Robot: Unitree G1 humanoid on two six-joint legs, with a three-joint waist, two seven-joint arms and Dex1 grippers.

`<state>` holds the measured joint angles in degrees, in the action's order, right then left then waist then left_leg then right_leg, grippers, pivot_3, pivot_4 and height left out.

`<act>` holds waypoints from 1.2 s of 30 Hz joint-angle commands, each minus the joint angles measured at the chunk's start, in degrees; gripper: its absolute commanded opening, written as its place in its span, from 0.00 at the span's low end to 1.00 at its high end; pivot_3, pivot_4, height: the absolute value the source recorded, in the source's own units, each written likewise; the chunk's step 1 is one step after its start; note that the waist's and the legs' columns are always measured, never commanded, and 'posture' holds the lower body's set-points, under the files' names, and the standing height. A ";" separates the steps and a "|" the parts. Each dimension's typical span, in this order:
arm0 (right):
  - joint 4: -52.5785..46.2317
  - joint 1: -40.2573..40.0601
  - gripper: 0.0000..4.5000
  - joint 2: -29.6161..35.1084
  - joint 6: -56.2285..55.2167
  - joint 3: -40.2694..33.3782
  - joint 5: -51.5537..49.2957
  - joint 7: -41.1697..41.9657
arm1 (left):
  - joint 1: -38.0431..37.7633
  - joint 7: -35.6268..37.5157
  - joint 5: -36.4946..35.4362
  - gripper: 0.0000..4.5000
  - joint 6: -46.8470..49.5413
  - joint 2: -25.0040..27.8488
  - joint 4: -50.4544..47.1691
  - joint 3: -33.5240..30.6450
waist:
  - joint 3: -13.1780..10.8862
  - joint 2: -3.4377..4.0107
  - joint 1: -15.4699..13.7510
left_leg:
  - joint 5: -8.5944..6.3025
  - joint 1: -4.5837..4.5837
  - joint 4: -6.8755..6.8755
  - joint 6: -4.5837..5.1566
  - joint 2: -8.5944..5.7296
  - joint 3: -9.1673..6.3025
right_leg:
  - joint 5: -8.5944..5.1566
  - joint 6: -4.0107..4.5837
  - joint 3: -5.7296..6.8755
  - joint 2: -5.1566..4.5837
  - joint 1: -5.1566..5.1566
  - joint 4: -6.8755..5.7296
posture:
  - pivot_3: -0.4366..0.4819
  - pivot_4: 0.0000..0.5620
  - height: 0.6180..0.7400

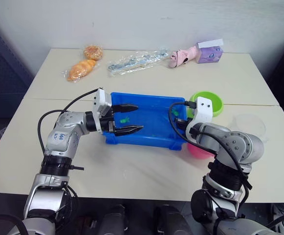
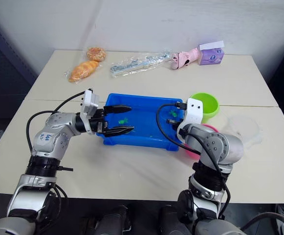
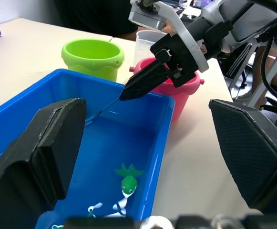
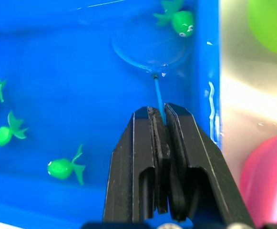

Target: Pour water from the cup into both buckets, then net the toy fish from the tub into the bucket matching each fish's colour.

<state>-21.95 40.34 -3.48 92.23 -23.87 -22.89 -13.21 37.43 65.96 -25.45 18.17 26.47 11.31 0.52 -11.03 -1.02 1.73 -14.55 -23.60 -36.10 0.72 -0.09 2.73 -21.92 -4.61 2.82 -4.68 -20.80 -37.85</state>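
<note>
4 green fish [image 4: 63,169] in tub [image 4: 57,57], 2 buckets [image 3: 93,56], 1 net [image 4: 150,45].

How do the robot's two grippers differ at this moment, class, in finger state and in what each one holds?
The left gripper has its fingers spread open and holds nothing, while the right gripper is shut on the net by its thin handle. The left gripper sits at the tub's left end, the right gripper at its right end. Both reach over the tub.

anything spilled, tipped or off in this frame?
Nothing stands out. The tub sits flat; the green bucket and pink bucket stand upright beside it. The right gripper is shut on the net, dipped near a green fish. The left gripper is open.
</note>
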 commanded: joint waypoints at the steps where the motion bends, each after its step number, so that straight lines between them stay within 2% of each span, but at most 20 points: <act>1: -0.86 1.09 0.00 2.80 0.27 2.03 -0.10 -0.63 | 0.18 -0.12 -0.90 0.99 -0.67 -0.16 -1.75 -0.89 | 0.00 0.00 -0.03 | 0.00 0.00 0.00 0.00 0.00 0.00 | 0.00 0.00 0.00 0.00 0.00 0.00 | 0.48 0.27 1.00; 11: -7.44 -3.32 0.00 15.87 0.27 17.45 0.73 3.57 | -0.33 -0.29 -0.97 0.99 -0.27 -0.07 -2.41 -0.89 | 0.00 0.00 -0.23 | -0.01 -0.03 0.00 0.04 -0.02 -0.01 | 0.00 0.00 -0.01 -0.04 0.00 0.04 | 0.48 0.27 1.00; 24: -14.60 -8.61 0.00 24.84 -3.40 26.34 2.74 10.07 | -0.04 0.28 -0.94 0.99 -0.08 0.65 -2.29 -0.97 | 0.00 0.00 -0.20 | -0.01 -0.03 -0.02 0.06 -0.04 -0.02 | 0.00 0.00 0.01 -0.06 0.05 0.09 | 0.48 0.27 1.00; 29: -18.50 -11.20 0.00 26.08 -7.19 24.16 1.23 14.49 | 0.19 0.44 -0.95 0.99 -0.15 0.92 -2.11 -1.00 | 0.00 0.00 -0.22 | -0.01 -0.02 -0.03 0.06 -0.04 -0.02 | 0.00 0.00 0.02 -0.05 0.06 0.10 | 0.48 0.27 1.00; 36: -22.79 -12.61 0.00 23.51 -7.93 12.41 -2.14 21.14 | 0.19 1.20 -0.99 0.99 -0.16 1.10 -2.01 -0.71 | 0.00 -0.01 -0.19 | -0.01 0.01 -0.04 0.06 -0.03 -0.02 | 0.00 0.00 0.02 -0.04 0.10 0.10 | 0.48 0.27 1.00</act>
<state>-41.34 27.68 21.23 84.88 -7.02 -23.02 5.69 37.39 66.45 -25.47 18.21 27.12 11.17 0.45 -11.04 -1.02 1.54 -14.56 -23.57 -36.13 0.78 -0.12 2.70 -21.92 -4.62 2.84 -4.72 -20.68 -37.75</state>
